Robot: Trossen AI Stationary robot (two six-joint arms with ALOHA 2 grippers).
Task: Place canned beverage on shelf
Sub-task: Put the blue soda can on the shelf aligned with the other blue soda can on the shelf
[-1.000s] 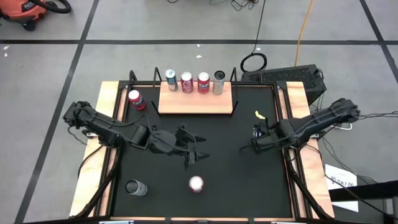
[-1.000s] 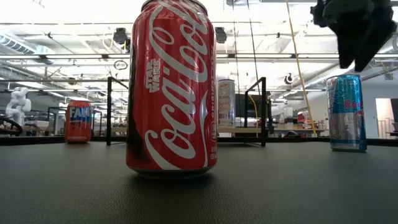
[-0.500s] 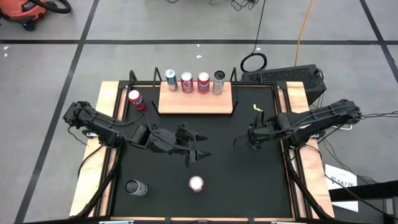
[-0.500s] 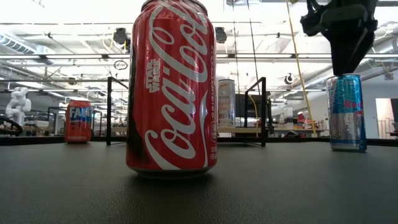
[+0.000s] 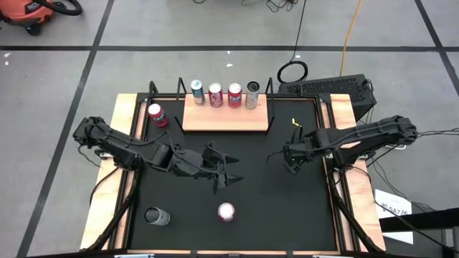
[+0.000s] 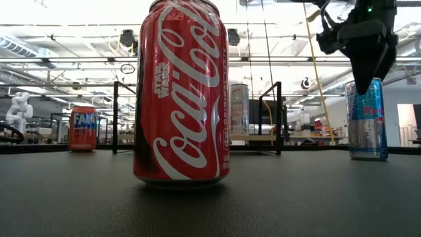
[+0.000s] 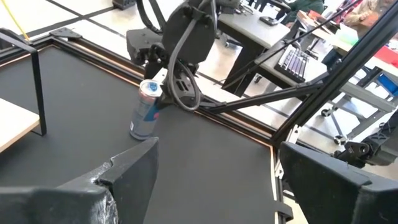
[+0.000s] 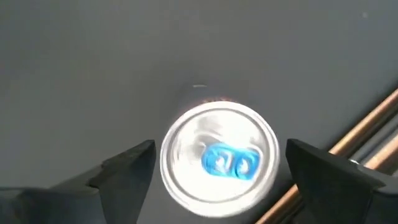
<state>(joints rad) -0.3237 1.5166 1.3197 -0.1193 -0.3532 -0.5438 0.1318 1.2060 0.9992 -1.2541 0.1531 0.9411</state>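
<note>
The shelf (image 5: 228,118), a light-wood board with thin black rods, lies at the table's far middle, and several cans stand along its far edge. A slim blue-and-silver can (image 7: 144,111) stands upright on the table's right part (image 6: 366,122); my right arm hides it in the high view. My right gripper (image 8: 221,168) points down over it, open, one finger on either side of the can's silver top (image 8: 219,155) without touching. My left gripper (image 5: 226,179) hovers open over the table's middle, holding nothing.
A red Coca-Cola can (image 5: 226,211) stands near the front edge. A dark can (image 5: 156,216) is at the front left. A red can (image 5: 157,115) stands left of the shelf. The near half of the board is bare. The wooden table edge (image 5: 351,179) runs under my right arm.
My right gripper has gone toward the table's left and down, rolling about its own line, and now stands right over the blue can's top. The cans have kept their places.
</note>
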